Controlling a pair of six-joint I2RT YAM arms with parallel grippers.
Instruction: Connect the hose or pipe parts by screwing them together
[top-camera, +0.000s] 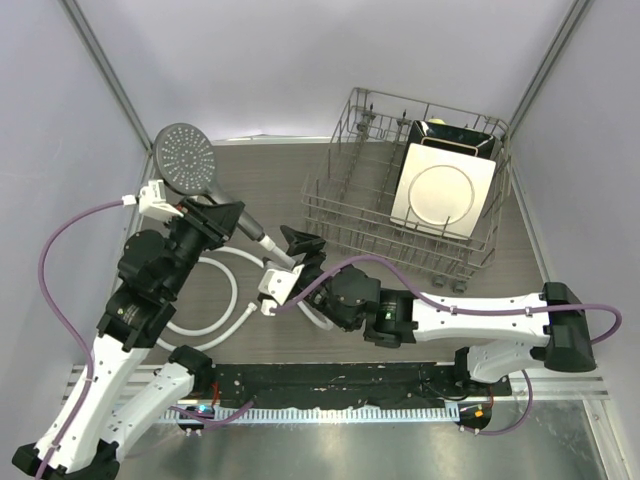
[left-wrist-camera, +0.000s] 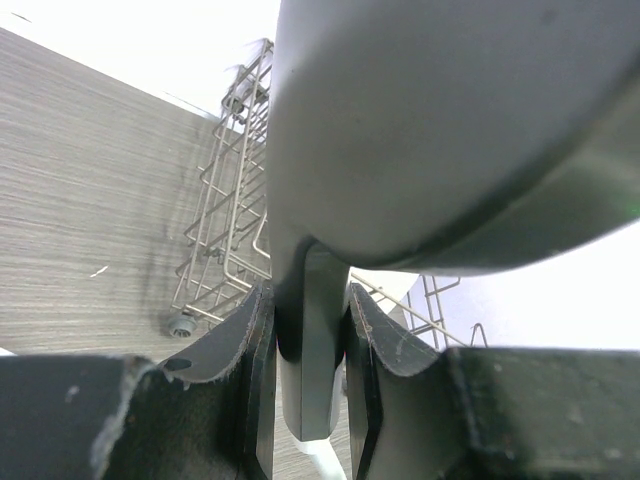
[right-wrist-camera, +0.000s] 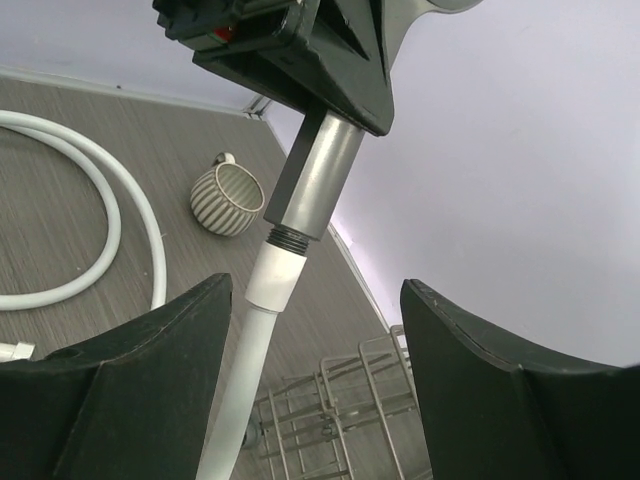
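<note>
Currently, left pincer (left-wrist-camera: 310, 305) clamped on grey shower head (top-camera: 186, 156) handle, right pincer (right-wrist-camera: 318, 295) open around white hose (right-wrist-camera: 240, 380) end.

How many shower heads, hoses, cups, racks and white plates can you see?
Shower head: 1
White hose: 1
Striped cup: 1
Wire dish rack: 1
White plate: 1
Total: 5
</note>
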